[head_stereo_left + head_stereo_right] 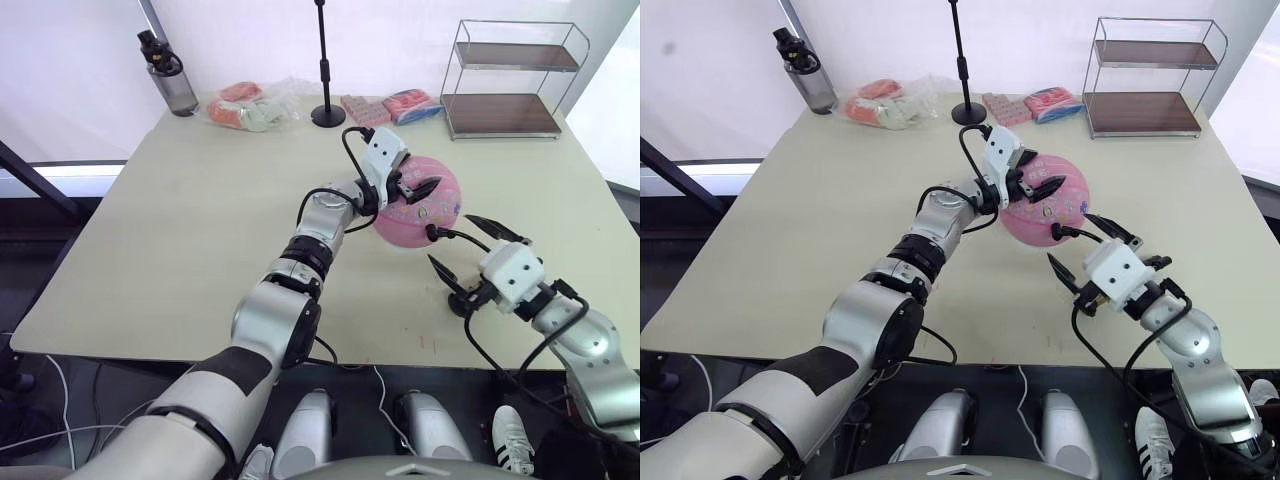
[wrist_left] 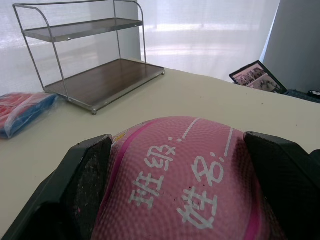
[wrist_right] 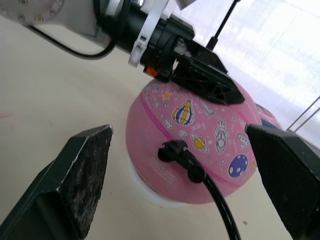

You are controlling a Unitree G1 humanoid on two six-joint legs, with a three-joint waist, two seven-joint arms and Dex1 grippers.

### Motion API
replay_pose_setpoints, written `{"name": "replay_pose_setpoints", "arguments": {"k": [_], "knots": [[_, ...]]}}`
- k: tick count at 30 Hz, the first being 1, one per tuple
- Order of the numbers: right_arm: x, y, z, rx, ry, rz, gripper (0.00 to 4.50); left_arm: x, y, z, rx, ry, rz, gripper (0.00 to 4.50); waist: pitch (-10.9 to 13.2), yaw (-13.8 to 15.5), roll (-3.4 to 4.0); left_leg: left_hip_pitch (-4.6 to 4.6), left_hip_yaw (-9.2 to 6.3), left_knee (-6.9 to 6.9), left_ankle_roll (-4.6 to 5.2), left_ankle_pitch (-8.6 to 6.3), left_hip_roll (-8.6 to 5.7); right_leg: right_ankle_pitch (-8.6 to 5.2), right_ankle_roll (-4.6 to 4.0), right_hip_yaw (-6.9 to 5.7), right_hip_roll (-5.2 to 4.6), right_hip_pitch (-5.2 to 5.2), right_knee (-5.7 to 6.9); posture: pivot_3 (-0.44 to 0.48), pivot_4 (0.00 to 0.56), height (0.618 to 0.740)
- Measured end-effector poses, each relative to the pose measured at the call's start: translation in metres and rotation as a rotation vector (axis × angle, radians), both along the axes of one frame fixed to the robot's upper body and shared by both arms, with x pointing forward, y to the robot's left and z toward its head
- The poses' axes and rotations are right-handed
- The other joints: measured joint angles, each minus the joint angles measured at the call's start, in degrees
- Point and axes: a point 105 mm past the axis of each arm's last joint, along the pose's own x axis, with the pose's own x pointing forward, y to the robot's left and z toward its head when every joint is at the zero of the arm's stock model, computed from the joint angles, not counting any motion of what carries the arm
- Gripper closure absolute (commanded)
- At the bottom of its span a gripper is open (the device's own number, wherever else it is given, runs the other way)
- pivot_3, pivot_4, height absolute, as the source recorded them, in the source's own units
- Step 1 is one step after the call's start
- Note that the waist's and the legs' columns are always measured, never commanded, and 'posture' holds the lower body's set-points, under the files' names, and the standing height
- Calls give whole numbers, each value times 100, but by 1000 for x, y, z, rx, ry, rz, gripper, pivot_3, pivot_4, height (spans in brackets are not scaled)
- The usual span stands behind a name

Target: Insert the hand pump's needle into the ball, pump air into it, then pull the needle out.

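The pink ball [image 1: 440, 208] with pale lettering and printed rockets sits on a white ring [image 3: 142, 187] right of the table's middle. My left gripper [image 1: 415, 195] reaches over it from the left, and its black fingers [image 2: 82, 185] press on both sides of the ball. The needle's black fitting [image 3: 176, 151] is seated in the ball's near side; the pin itself is hidden. A thin black hose [image 3: 215, 200] runs from it toward me. My right gripper [image 1: 468, 252] stands open just in front of the ball, fingers spread around the hose without touching it. The hand pump's body is partly in view beneath my right gripper.
A two-tier wire shelf [image 1: 515, 80] stands at the back right. A black pole stand [image 1: 326, 80], wrapped packets [image 1: 250, 108], more packets [image 1: 395, 105] and a dark water bottle [image 1: 170, 85] line the far edge. A dark screen [image 2: 257, 77] lies beyond the table.
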Motion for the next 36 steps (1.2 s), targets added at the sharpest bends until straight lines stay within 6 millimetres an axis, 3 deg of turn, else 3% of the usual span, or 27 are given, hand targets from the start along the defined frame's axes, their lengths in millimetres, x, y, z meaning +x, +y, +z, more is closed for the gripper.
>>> {"name": "replay_pose_setpoints", "arguments": {"k": [8,12,28,31,34,36], "knots": [[29,-8,-13,-434,-93,-62,49,1,-1,0,-5,0,34,0,-2,-12,-2,3,0,0,-1,1,-4,2,3,1,-4,0,1,0,150,731],[35,-6,-18,-552,-144,-55,49,2,-1,0,-6,3,47,0,-2,-23,-3,3,0,0,-1,2,-4,2,3,1,-4,0,1,0,150,731],[52,9,-22,-657,-229,-52,49,3,-5,-1,1,-5,86,0,-3,-26,-5,3,-3,0,-6,9,-8,7,7,2,-7,1,0,0,150,731],[53,9,-24,-662,-226,-54,762,3,-5,-1,0,-4,90,0,-3,-26,-5,3,-3,0,-6,9,-9,8,8,2,-8,1,1,0,150,731],[53,9,-24,-666,-229,-52,2464,3,-5,-2,-1,-4,95,0,-3,-27,-5,4,-3,0,-6,11,-9,8,7,2,-8,1,2,0,150,731],[53,9,-25,-667,-230,-50,3332,3,-5,-2,-1,-4,96,0,-3,-27,-5,3,-3,0,-6,11,-9,9,8,2,-8,1,1,0,150,731]]}}
